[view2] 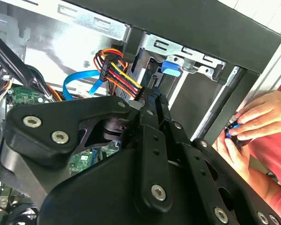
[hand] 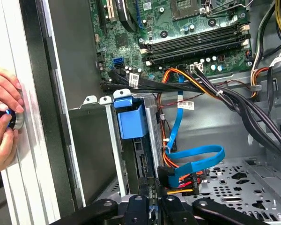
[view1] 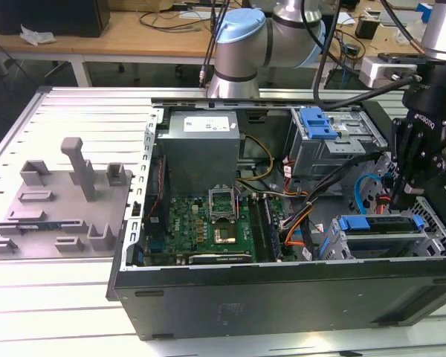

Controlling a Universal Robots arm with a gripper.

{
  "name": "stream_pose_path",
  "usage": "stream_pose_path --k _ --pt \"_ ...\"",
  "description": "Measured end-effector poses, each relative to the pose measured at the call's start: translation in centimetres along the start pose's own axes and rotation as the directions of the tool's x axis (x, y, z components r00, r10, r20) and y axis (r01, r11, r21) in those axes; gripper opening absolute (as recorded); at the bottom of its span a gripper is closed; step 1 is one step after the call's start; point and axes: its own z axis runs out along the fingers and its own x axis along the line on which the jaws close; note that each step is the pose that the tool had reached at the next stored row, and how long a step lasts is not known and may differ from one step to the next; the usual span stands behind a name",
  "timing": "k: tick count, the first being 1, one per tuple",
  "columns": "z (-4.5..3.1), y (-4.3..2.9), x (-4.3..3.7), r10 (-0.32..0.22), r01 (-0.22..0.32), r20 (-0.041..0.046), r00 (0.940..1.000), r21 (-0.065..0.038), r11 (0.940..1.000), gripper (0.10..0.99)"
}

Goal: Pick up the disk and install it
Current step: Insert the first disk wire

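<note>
The end effector (view1: pixel 403 195) hung at the exterior view's right, just above the far end of the disk (view1: pixel 379 224). It was nearly closed on something, but whether that was the disk's edge could not be told. The disk stood on edge in a grey cage (view1: pixel 440 223) at about four o'clock from the circuit board (view1: pixel 208 219). Its blue rail was uppermost and its blue handle (hand: pixel 131 121) sat near the cage's rim in the first wrist view, so it looked seated or very nearly so. To seat it well, I judged, any push should run straight down along the cage's guides, square so the rails would not bind, and gentle rather than forced. Just beside the cage lay a looped blue cable (hand: pixel 196 161) and a bundle of coloured wires (view2: pixel 119 77), which looked close enough to snag and wanted clearance. A second cage with a blue latch (view1: pixel 316 123) sat at about one o'clock from the board, apart from the work. All this lay inside the open case (view1: pixel 282 297) on the table (view1: pixel 59 320). A person's hands (hand: pixel 2 122) held a small dark object just outside the case wall, near the cage, so slow motion seemed wise. A grey fixture (view1: pixel 59 197) stood at nine o'clock, well apart.
</note>
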Motion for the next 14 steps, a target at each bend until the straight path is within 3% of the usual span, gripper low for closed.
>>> stream_pose_path --k 8,10,13,14 --pt "0.01 0.00 0.03 -0.014 0.014 0.0010 0.9999 0.003 0.9999 0.169" --pt "0.03 -0.05 0.09 -0.021 0.021 0.0021 0.9998 -0.001 0.9998 0.169" --pt "0.04 -0.10 0.10 -0.029 0.029 0.0197 0.9994 -0.006 0.9996 0.169" --pt "0.04 -0.12 0.12 -0.030 0.031 0.0403 0.9987 -0.008 0.9995 0.169"
